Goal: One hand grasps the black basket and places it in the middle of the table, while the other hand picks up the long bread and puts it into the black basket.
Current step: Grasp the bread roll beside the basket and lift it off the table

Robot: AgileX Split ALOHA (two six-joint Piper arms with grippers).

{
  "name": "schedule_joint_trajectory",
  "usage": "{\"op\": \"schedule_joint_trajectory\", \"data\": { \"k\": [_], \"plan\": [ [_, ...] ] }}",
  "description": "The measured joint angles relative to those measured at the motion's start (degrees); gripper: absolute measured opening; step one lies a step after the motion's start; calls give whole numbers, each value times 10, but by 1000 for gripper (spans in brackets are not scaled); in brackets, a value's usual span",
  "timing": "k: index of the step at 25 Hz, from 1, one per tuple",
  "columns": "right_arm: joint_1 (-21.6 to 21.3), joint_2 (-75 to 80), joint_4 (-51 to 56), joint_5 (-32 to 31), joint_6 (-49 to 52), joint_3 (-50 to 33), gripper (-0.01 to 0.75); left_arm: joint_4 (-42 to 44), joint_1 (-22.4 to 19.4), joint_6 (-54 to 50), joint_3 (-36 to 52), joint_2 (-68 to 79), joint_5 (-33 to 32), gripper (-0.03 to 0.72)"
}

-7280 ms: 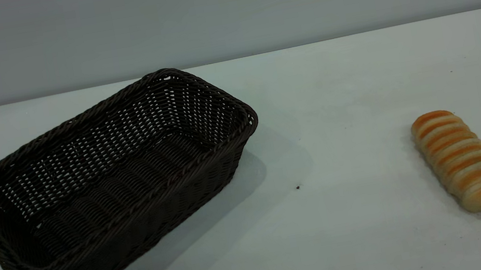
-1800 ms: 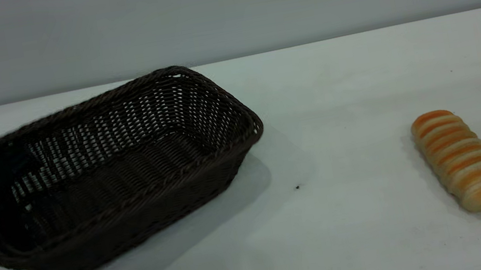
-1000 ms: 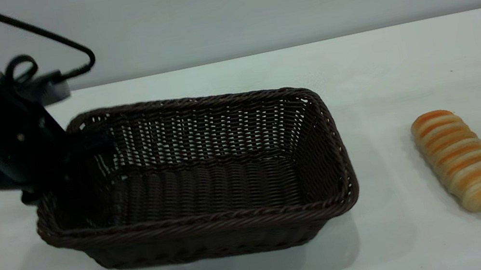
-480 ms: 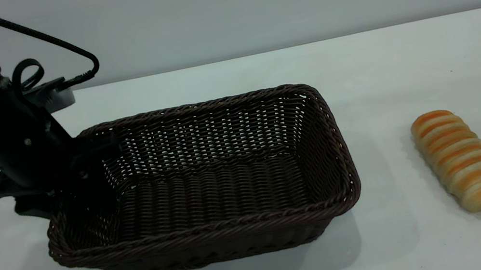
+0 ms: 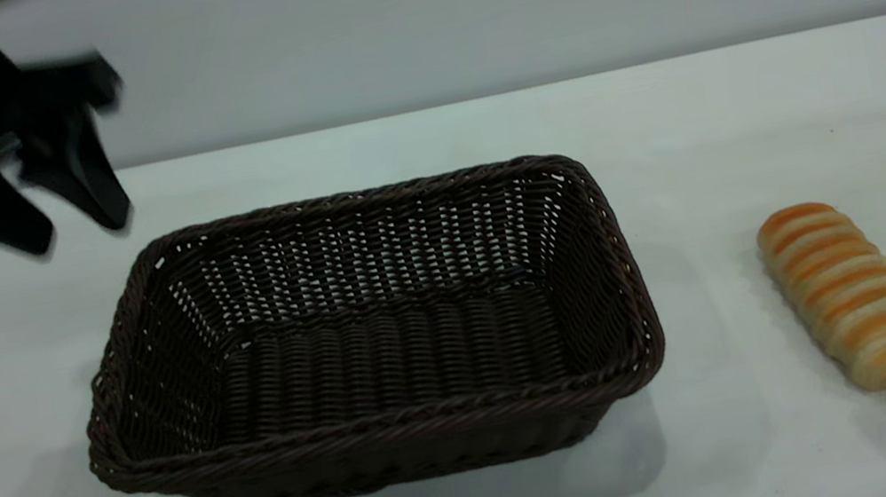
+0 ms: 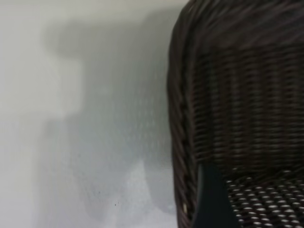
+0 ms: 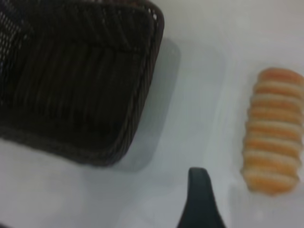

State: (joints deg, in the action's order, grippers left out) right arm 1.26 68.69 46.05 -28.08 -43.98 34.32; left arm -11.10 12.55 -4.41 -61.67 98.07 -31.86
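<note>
I see the basket [image 5: 369, 342] sitting flat on the table [image 5: 703, 133], roughly mid-table, its long sides running across my exterior view. It is empty.

My left gripper [image 5: 77, 211] hangs in the air above and beyond the basket's left end, clear of the rim. Its two dark fingers [image 5: 85, 178] are spread apart and hold nothing. In the left wrist view I look down on the basket's [image 6: 237, 109] braided rim and bare table beside it, with one fingertip [image 6: 211, 199] showing over the weave.

The bread [image 5: 856, 296] lies on the table well to the right of the basket, not touching it, lengthwise at a slant to the basket's right end.

Of my right arm, only a dark sliver shows at the far right edge of the exterior view, well beyond the bread. In the right wrist view one finger [image 7: 199, 199] points at the bare table between the basket [image 7: 80, 85] and the bread [image 7: 273, 130], above both. The right gripper is spread.
</note>
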Motion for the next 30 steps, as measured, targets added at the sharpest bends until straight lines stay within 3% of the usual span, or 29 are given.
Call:
{"op": "schedule_joint_trajectory", "data": {
  "k": [7,12,14,27,30],
  "plan": [
    [0,208,278,105,-299,1,545,2,0,1,0,-98,-37,485],
    [0,324,510,130,-560,10,545,6,0,1,0,-135,-55,484],
    [0,365,551,134,-624,23,545,6,0,1,0,-141,-59,484],
    [0,509,576,159,-664,99,499,6,0,3,0,-145,-71,484],
    [0,520,579,158,-661,103,446,6,0,3,0,-145,-70,484]
  ]
}}
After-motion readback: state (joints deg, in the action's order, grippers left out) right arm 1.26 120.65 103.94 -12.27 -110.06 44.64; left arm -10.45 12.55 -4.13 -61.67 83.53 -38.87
